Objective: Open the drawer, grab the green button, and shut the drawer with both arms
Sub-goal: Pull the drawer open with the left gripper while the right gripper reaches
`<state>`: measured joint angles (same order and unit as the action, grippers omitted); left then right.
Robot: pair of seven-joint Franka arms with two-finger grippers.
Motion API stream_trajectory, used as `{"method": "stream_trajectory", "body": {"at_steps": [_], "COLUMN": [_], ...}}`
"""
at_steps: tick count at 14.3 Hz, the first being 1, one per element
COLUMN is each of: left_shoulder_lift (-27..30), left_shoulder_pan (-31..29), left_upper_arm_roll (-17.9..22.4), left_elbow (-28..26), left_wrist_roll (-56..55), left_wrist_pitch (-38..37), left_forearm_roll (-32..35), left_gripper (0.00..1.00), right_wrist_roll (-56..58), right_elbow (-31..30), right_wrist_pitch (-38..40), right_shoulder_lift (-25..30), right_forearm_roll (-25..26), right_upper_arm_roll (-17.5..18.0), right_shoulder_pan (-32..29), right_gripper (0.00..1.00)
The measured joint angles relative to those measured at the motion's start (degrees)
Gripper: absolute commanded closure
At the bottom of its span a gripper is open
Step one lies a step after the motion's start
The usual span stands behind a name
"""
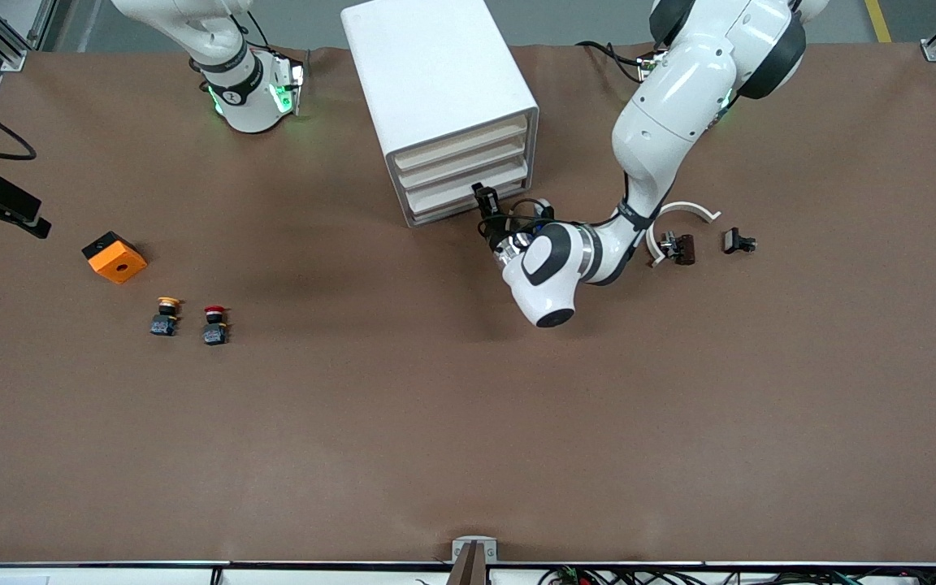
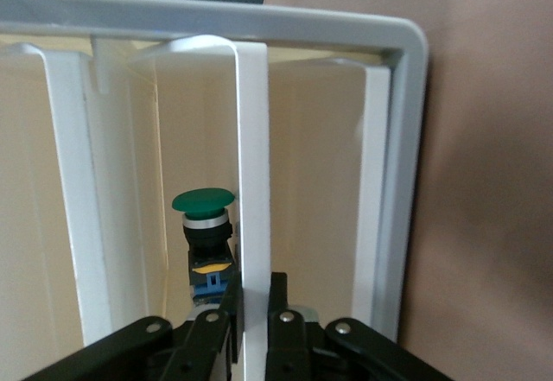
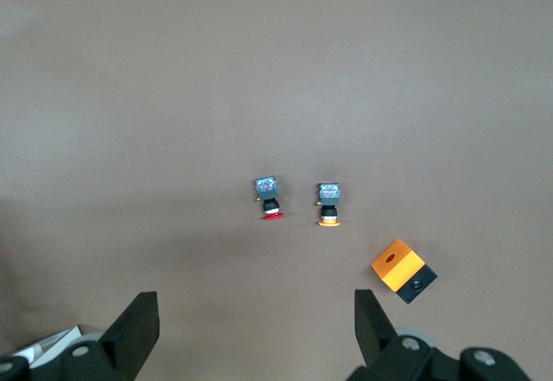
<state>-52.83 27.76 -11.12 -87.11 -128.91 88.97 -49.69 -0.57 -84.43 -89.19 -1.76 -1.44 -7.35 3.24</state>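
At the cabinet's [image 1: 439, 89] second drawer [image 1: 445, 214] from the bottom, left gripper [image 2: 252, 305] is clenched on its front lip, green button [image 2: 205, 230] visible inside; pull straight, no twist; right gripper [image 3: 255, 329] waits spread wide over the table [image 1: 468, 422].

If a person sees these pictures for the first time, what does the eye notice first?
Probably the left gripper, shut on the front edge of the second drawer from the bottom of the white cabinet. Its wrist view shows the green button inside. The right gripper waits open, high over the red button and yellow button.
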Motion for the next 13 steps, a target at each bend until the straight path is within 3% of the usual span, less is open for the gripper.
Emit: {"method": "stream_trajectory", "body": {"at_steps": [7,11,13], "left_shoulder_lift": [0.12,0.10,0.09], "left_shoulder_pan": [-1.94,-4.84,-5.45], "left_upper_arm_roll": [4.76,5.09,5.67], "left_elbow": [3.50,4.79,5.47], "left_wrist_roll": [0.07,0.08,0.38], "left_wrist_pitch": [-0.31,0.42,0.80], "left_forearm_roll": [-0.52,-0.56,-0.55], "left_gripper": [1.00,1.00,1.00], "right_wrist_roll": [0.00,-1.40,-7.71], "right_elbow": [-0.01,-0.50,-0.58], "right_wrist_pitch": [0.09,0.21,0.21], "right_shoulder_lift": [0.03,-0.82,-1.43], "right_forearm_roll": [-0.02,-0.03,-0.05], "right_upper_arm_roll": [1.26,1.51,1.60], "right_shoulder_pan": [0.75,4.38,7.43], "right_gripper": [0.00,0.00,0.00]}}
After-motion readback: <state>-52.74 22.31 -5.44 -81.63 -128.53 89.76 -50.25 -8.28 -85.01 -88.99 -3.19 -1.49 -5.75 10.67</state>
